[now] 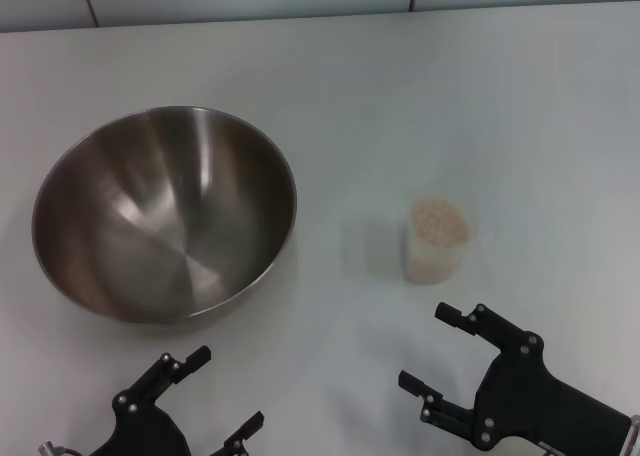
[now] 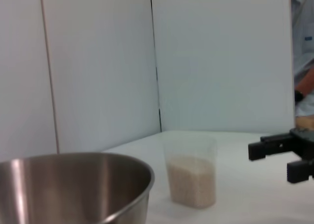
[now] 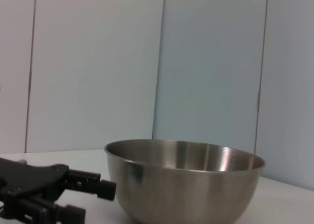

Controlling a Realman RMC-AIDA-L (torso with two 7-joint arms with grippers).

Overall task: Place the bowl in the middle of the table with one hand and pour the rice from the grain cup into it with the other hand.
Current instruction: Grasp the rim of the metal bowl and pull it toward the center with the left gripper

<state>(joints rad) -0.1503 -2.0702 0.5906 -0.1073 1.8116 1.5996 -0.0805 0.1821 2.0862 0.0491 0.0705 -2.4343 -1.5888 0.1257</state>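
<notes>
In the head view, the stainless-steel mixing bowl [image 1: 165, 214] is seen upright on the white table [image 1: 420, 96], its shiny inside bare. The clear plastic grain cup [image 1: 438, 241] stands to the right of the bowl, well apart from it, and is filled with off-white rice [image 1: 439, 220] to a little over half its height. The left gripper [image 1: 200, 396] is held near the bowl's near edge, just short of it, with its two fingers spread wide and nothing between them. The right gripper [image 1: 440, 351] is placed to the right of the bowl, just on the near side of the grain cup, fingers also spread wide and touching nothing.

In the left wrist view, the bowl's [image 2: 73, 184] rim and outer wall are shown close up, and the grain cup [image 2: 190, 172] is seen standing beyond it on the table [image 2: 245, 204], the rice [image 2: 191, 181] filling roughly its lower half. The right gripper's black fingers [image 2: 274, 146] are seen past the cup, apart from it.

In the right wrist view, the bowl [image 3: 184, 182] is shown whole from the side, resting on the table [image 3: 284, 204] before a pale panelled wall [image 3: 98, 62]. The left gripper [image 3: 95, 202] is seen just beside the bowl's wall, its fingers parted, not touching it.
</notes>
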